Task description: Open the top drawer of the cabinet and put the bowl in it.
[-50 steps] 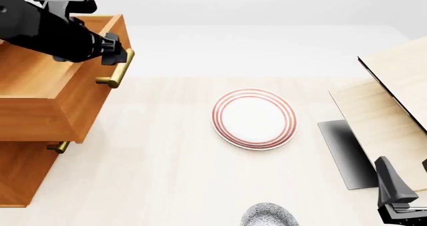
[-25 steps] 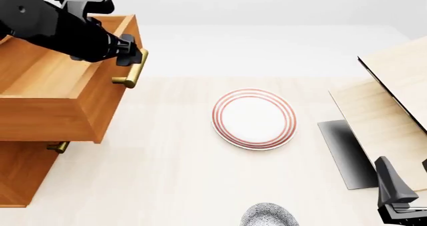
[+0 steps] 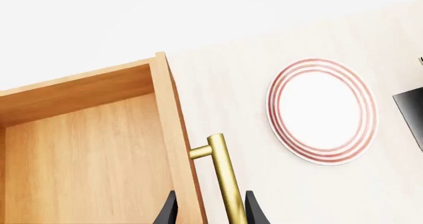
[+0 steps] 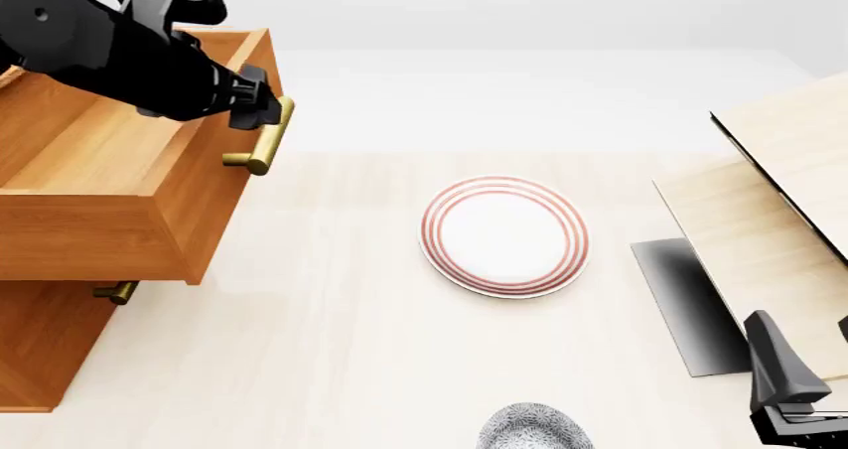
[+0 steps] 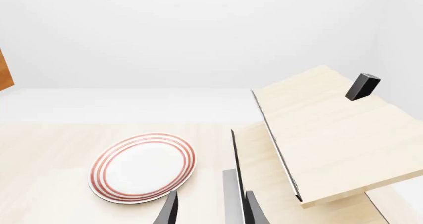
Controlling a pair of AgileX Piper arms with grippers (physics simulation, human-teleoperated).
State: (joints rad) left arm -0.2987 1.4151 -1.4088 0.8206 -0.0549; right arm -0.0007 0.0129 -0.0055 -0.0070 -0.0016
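The left gripper (image 4: 256,111) is open astride the brass handle (image 4: 266,141) of the orange-brown top drawer (image 4: 113,186), which juts rightward, its handle running near-to-far.

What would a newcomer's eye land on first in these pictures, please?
Probably the top drawer, pulled far out of the cabinet at the left, with the left gripper open astride its brass handle. Next, the red-ringed plate mid-table, and the speckled bowl at the near edge.

Front view high over table, wrist views lower — all share plate (image 4: 505,236)
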